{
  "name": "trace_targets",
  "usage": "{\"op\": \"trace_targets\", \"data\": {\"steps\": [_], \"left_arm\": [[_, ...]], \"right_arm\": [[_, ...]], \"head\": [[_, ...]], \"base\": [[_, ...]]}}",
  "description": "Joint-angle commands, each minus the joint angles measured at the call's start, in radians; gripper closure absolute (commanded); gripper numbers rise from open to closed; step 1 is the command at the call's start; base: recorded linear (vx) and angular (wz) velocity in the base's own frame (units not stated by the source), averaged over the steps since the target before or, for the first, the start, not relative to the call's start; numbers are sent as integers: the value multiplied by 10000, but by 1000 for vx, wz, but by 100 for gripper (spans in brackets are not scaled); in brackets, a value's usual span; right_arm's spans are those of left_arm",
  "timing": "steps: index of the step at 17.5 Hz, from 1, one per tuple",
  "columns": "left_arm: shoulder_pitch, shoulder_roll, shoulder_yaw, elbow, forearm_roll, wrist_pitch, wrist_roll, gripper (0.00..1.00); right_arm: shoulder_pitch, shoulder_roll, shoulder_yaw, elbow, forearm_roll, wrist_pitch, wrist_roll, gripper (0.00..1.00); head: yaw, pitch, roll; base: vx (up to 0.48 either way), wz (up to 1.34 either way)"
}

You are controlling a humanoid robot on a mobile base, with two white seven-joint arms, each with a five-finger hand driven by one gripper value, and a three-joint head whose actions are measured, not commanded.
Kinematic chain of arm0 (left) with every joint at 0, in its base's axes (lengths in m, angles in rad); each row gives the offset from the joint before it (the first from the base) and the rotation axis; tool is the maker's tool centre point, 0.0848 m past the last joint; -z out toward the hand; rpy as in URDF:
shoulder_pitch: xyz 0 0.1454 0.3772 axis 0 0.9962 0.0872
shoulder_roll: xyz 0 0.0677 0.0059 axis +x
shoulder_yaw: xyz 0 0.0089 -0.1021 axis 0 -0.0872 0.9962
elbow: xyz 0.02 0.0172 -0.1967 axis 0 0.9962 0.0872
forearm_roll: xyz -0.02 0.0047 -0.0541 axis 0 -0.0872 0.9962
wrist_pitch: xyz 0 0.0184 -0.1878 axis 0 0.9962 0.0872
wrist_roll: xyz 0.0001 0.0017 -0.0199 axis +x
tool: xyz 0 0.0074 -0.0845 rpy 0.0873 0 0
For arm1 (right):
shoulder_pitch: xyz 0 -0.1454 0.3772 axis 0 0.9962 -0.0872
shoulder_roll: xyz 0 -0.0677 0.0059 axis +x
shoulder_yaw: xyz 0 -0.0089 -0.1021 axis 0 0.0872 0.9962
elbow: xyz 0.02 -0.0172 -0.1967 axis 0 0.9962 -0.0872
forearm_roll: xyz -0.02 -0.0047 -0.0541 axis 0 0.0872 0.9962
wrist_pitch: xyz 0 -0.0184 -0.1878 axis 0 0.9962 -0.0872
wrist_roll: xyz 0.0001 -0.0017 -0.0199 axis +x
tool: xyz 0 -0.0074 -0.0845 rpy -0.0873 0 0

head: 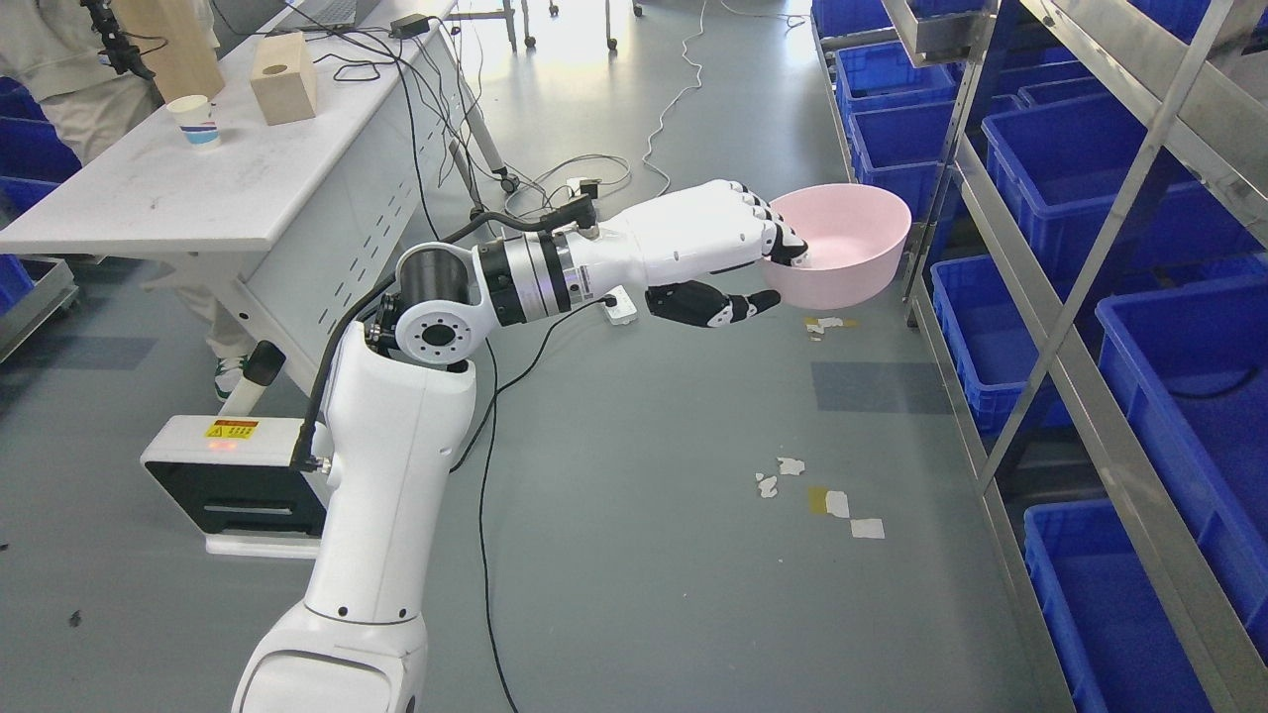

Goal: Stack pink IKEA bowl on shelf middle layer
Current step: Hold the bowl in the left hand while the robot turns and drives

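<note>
A pink bowl (pixel 852 243) hangs in the air at the centre right, just left of the metal shelf (pixel 1075 297). My left hand (pixel 768 282) is shut on its near rim, with the fingers hooked over the edge into the bowl and the thumb under its outer wall. The white left arm (pixel 396 465) reaches up from the bottom left and bends at the elbow toward the shelf. The bowl is upright, tilted slightly, and apart from the shelf frame. My right arm does not show.
Blue bins (pixel 1080 168) fill the shelf layers on the right. A white table (pixel 198 168) at the upper left carries a paper cup (pixel 196 121) and a wooden block (pixel 284 77). A person stands behind it. Cables and tape scraps lie on the grey floor.
</note>
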Motion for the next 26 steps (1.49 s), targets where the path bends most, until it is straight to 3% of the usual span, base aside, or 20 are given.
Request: {"op": "trace_targets", "data": {"steps": [1,26], "left_arm": [[-20,175,-59,-4,13,7,-8,97],[-127,175,-611,104,-17,23,176,96]], "right_arm": [[46,-175,0,-175,0,-7,-2,0],[46,-175,0,-175,0,-7,-2,0]], "head": [[0,0,0],[0,1,0]], "base": [[385,-127],[361,38]]}}
